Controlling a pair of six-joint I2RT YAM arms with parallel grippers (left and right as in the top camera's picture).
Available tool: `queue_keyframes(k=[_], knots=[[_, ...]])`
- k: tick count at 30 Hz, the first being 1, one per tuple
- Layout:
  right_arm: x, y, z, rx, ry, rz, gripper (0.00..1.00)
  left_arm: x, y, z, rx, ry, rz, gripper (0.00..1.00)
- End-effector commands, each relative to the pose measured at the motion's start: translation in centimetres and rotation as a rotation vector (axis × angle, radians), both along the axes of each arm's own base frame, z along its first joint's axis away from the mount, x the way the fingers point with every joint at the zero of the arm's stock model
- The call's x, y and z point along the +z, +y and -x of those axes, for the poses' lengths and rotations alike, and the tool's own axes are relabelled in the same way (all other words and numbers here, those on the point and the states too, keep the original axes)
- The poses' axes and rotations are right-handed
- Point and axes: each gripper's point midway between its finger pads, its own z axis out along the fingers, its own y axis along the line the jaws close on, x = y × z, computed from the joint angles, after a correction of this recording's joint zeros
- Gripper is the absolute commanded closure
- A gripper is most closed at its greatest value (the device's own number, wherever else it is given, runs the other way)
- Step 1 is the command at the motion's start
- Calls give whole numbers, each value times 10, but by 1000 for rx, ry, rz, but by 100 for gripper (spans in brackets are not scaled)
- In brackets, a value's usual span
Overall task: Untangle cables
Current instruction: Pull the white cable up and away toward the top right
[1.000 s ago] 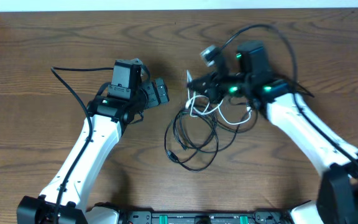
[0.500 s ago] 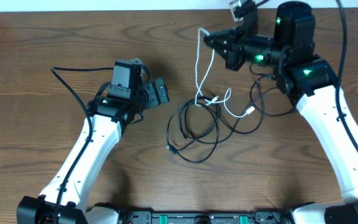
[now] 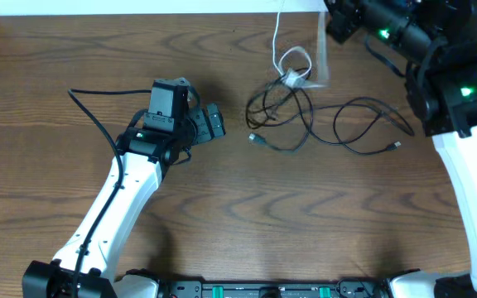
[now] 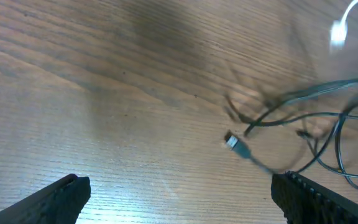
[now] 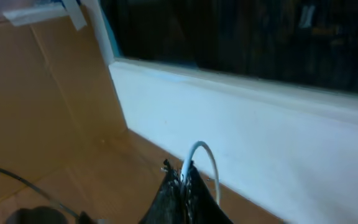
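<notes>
Right end effector (image 5: 182, 180) clenched on white cable (image 3: 276, 37), held high above the black cables (image 3: 321, 124) on the surface (image 3: 305, 207), likely to draw it free; left end effector (image 3: 214, 124) released, idle left of those cables.

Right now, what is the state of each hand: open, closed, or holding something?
Left hand: open, holding nothing.
Right hand: closed on the white cable.
</notes>
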Motion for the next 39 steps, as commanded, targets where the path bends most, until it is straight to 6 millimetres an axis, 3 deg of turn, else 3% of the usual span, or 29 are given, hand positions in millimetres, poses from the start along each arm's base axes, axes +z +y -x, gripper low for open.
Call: queue_keyframes(k=[1,5,7,9,14,18,26,31,33,35,39], knots=[[-48,2,-5,-8,159,74,99,4,0,0,-2,-10,3,0],[-98,8,-3,18,299,176,99,4,0,0,-2,-10,3,0],[-106,6,-4,-4,308,213,99,4,0,0,-3,-10,4,0],[-101,1,-7,-44,285,223,99,4,0,0,-3,-10,4,0],[-51,-1,4,-50,136,169,99,4,0,0,-3,-10,4,0],[10,-9,36,-41,-38,144,99,4,0,0,-3,-10,4,0],[96,-23,79,-59,-259,70,99,4,0,0,-2,-10,3,0],[128,-31,100,-69,-333,44,99,4,0,0,-2,-10,3,0],[126,-35,100,-91,-309,52,99,4,0,0,-2,-10,3,0],[109,-41,93,-137,-238,81,99,4,0,0,-2,-10,3,0],[42,-68,63,-325,21,201,99,4,0,0,-2,-10,3,0]])
